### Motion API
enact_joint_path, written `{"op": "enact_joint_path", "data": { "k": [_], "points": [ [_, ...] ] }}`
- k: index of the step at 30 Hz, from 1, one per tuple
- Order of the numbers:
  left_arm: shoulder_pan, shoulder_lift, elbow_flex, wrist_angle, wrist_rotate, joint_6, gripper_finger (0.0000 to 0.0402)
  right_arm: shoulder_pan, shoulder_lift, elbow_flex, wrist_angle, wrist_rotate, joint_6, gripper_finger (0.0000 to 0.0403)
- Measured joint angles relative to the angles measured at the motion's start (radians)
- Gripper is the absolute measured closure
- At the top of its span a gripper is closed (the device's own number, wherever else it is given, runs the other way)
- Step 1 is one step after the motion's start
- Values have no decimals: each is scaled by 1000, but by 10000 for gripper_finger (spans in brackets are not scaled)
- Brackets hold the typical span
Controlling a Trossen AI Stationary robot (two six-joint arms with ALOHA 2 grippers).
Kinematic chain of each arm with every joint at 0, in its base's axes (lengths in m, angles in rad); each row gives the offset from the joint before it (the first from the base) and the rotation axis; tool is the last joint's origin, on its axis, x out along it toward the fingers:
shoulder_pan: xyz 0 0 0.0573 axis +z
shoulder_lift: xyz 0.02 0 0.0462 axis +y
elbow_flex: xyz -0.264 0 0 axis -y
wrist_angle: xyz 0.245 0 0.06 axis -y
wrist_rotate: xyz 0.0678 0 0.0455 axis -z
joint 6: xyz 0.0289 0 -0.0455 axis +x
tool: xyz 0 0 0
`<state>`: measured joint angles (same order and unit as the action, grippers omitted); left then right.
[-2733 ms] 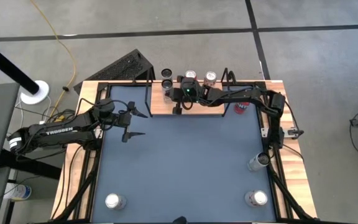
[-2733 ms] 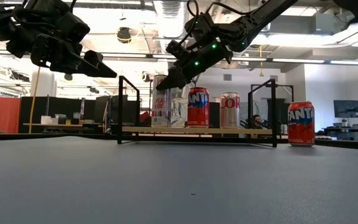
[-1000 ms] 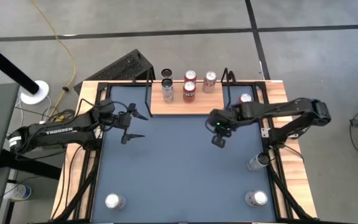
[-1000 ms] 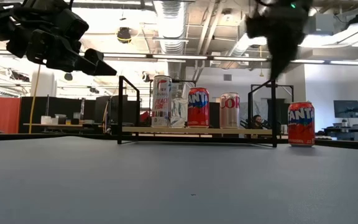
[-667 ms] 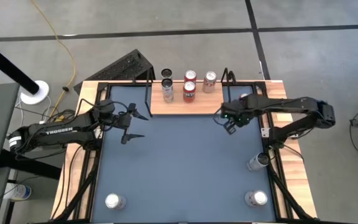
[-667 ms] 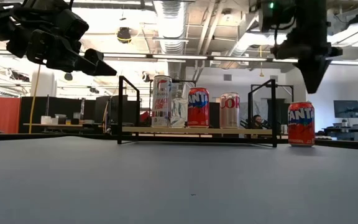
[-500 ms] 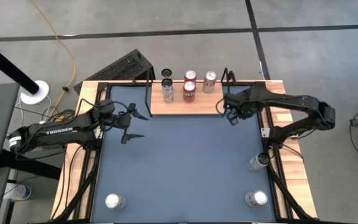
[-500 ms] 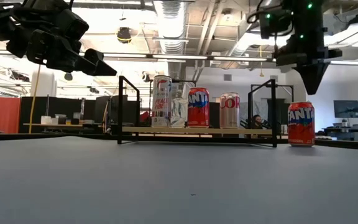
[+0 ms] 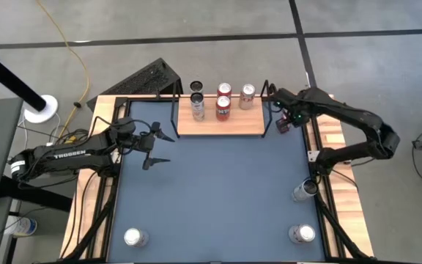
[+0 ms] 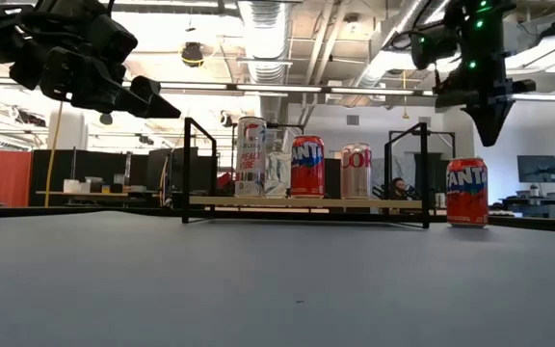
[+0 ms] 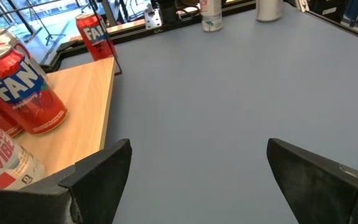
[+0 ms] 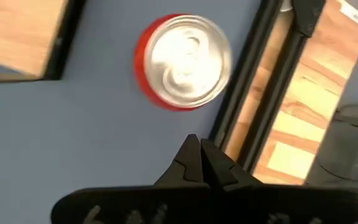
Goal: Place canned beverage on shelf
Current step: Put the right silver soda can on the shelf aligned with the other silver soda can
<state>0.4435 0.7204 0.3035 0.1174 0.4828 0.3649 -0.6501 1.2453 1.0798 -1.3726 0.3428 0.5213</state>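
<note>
Overhead, right hand (image 10: 490,135) closed, above red can (image 10: 466,192), beside shelf (image 9: 220,125)

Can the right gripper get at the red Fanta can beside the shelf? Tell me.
Probably yes. The right gripper hangs above the Fanta can, nothing between them, but its fingers are shut and must open first; the shelf frame stands close.

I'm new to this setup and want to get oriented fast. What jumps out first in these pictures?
The right gripper, fingers shut, hangs just above a red Fanta can standing on the blue table beside the shelf. That shelf, at the table's far edge, already carries five cans. The left gripper waits open above the table's left side.
</note>
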Motion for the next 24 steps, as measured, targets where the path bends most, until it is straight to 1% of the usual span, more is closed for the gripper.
{"op": "enact_joint_path", "data": {
  "k": [1,3,6,9,14,16,19,22,24],
  "points": [
    [0,0,0,0,0,6,38,4,-11,0,3,-9,0,403],
    [0,0,0,2,0,12,38,24,-31,0,22,-59,-4,403],
    [0,0,0,8,0,13,38,93,-58,0,129,-184,-53,403],
    [0,0,0,8,0,14,38,208,-68,0,296,-304,-78,403],
    [0,0,0,10,3,15,38,428,-61,0,546,-428,-58,403],
    [0,0,0,13,3,7,38,513,-46,0,607,-471,-3,403],
    [0,0,0,13,3,3,38,637,-26,0,661,-515,138,403],
    [0,0,0,13,4,0,38,753,8,1,675,-544,346,403],
    [0,0,0,14,6,-11,38,827,31,1,677,-581,529,403]
  ]
}}
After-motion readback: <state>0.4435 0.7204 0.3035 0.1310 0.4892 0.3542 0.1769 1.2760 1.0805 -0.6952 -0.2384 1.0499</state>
